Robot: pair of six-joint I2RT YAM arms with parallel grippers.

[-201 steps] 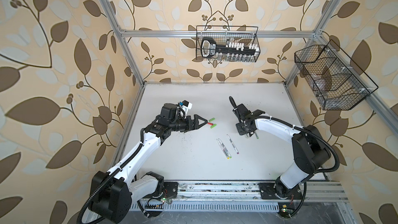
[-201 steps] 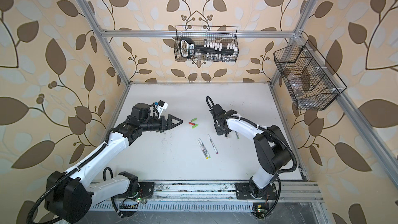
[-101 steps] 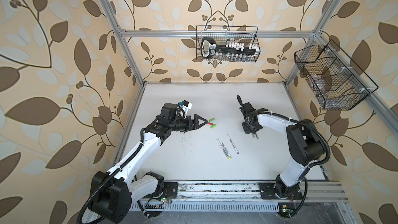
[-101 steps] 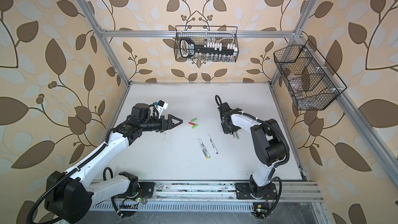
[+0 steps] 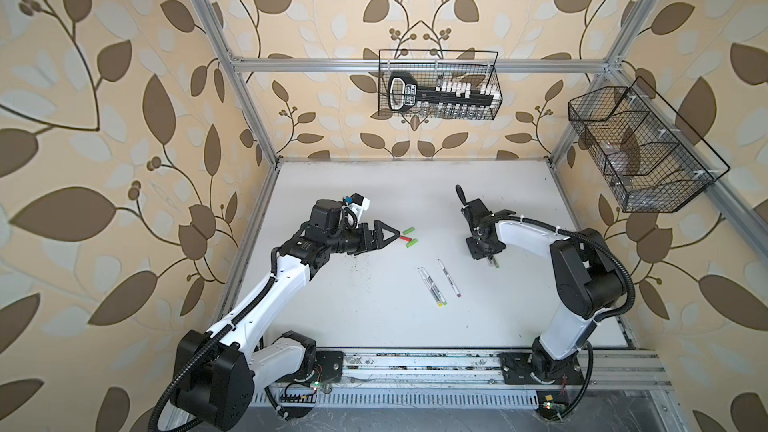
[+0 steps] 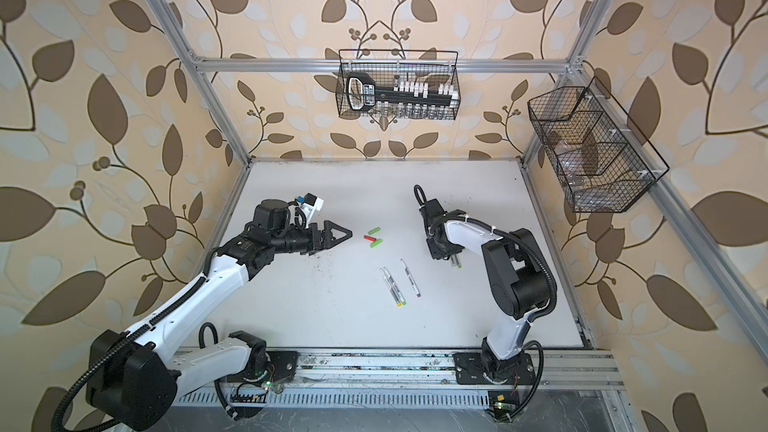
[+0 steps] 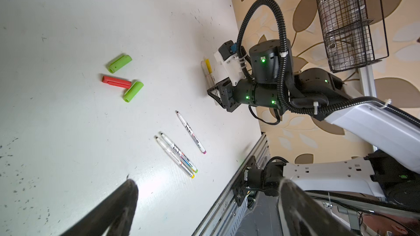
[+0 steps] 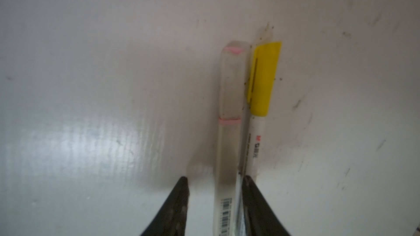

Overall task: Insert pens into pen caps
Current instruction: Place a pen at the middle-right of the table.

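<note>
left end effector (image 7: 209, 181) wide; right end effector (image 8: 216, 178) seemingly loose, yellow-capped pen (image 8: 259, 110) pointing outward

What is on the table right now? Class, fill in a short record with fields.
loose caps: two green caps, one red cap, close together
uncapped pens: three, lying flat
left hand: open, empty, pointing at the caps
right hand: open, over two pens
yellow-capped pen: under that hand, beside a clear pen

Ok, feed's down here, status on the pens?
Left hand open, empty, near three loose caps. Right hand open over yellow-capped pen, clear-capped one beside. Three bare pens lying uncapped. Nothing blocking.
</note>
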